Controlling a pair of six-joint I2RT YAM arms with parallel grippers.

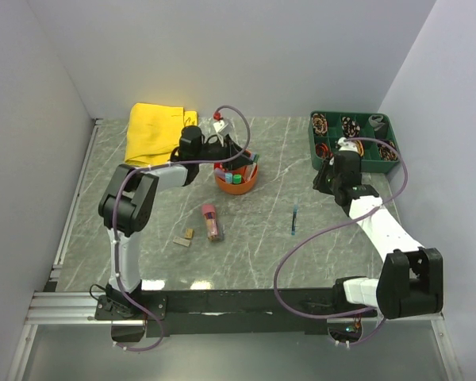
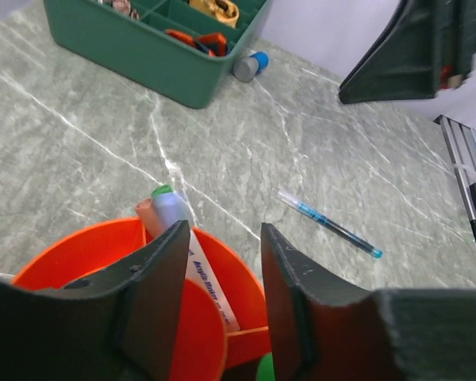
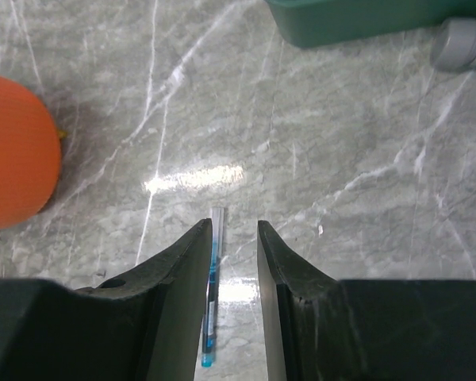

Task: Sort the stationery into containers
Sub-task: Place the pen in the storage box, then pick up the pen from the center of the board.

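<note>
Orange organiser bowl half hidden behind released left gripper, right gripper released, facing blue pen

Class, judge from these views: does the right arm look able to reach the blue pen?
Probably yes: the pen lies alone on bare table, in line with the open right fingers, with nothing between.
</note>
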